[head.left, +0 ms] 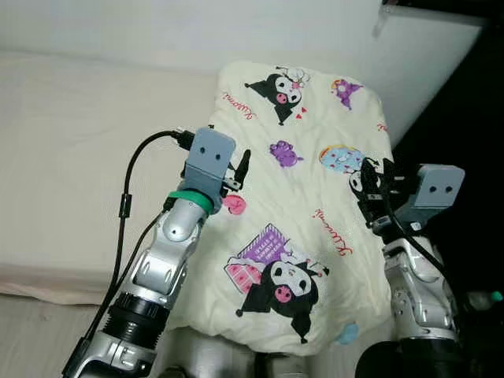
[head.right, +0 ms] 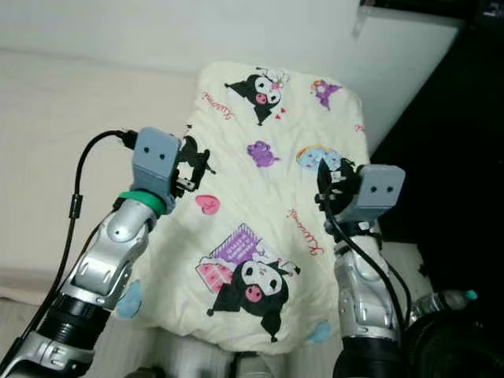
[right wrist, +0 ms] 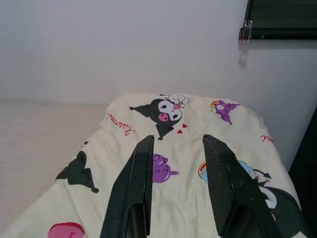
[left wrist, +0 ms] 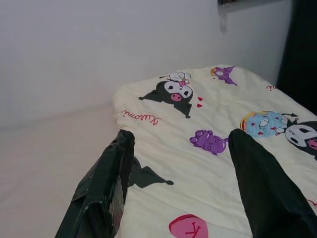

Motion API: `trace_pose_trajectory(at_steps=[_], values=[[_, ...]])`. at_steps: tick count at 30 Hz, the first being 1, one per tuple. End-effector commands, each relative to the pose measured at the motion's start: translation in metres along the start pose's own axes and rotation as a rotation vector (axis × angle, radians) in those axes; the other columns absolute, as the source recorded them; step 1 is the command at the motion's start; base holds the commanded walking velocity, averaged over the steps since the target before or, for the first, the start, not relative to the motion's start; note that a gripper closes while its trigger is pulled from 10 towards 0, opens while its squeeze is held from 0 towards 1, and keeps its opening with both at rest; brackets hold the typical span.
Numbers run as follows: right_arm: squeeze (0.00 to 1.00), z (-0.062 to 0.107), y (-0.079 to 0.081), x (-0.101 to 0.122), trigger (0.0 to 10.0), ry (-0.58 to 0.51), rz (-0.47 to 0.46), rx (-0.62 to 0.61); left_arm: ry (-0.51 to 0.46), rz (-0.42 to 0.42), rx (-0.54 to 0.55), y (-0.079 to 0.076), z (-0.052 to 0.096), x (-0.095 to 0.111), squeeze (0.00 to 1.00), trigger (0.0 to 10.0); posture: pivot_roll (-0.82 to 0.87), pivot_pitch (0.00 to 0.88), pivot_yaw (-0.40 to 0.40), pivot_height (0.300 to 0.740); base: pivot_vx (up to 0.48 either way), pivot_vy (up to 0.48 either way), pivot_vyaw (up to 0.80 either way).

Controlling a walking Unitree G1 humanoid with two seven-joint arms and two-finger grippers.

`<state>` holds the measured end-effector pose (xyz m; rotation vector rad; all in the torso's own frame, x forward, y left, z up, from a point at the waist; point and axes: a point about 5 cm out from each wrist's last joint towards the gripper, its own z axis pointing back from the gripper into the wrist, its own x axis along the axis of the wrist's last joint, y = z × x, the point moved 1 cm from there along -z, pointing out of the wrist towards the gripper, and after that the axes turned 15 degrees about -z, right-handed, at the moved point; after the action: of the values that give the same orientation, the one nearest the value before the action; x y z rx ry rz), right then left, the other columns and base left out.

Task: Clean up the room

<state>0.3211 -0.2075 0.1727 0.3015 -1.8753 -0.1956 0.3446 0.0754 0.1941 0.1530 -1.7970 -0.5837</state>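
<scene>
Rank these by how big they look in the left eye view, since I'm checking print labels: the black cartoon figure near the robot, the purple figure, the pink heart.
1. Black cartoon figure, clearly largest, though also nearest the camera.
2. Purple figure.
3. Pink heart, partly hidden by the left gripper, so its rank against the purple figure is unsure.

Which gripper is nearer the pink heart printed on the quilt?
Left. The left gripper hangs open just above the pink heart on the quilt, near its left edge. The right gripper is open too, over by the quilt's right edge, well away from it.
</scene>
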Motion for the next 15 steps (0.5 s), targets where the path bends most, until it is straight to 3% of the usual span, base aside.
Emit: trace_pose_trajectory(at_steps=[1, 15], values=[[0.00, 0.0045, -0.0049, -0.0062, 10.0, 0.028, -0.009, -0.018, -0.003, -0.014, -0.018, -0.0035, 0.0002, -0.0012, 0.00, 10.0, -0.17, 0.129, -0.023, 0.740, 0.000, -0.480, 0.00], [0.00, 0.0055, -0.0052, -0.0081, 10.0, 0.037, -0.002, -0.021, -0.002, -0.017, -0.020, -0.0030, 0.0003, -0.0013, 0.00, 10.0, -0.17, 0.135, -0.020, 0.740, 0.000, -0.475, 0.00]])
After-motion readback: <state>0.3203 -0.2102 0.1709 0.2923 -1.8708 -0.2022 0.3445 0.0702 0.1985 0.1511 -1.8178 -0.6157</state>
